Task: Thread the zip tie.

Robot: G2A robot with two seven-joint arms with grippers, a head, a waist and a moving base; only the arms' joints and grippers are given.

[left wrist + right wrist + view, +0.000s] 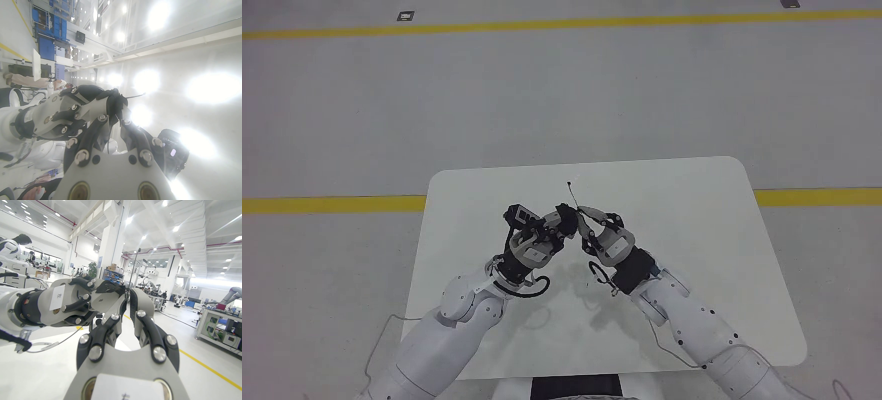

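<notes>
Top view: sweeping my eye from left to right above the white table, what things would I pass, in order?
Left pincer → zip tie, sticking out between the two → right pincer.

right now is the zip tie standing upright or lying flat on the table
Upright, slightly tilted, and off the table: the zip tie rises as a thin black strip from where the left gripper and right gripper meet.

A thin black zip tie (134, 268) rises straight from the tip of the right gripper (129, 292), small head uppermost. The left gripper (121, 289), tips pinched together, sits just beside that tip.
</notes>
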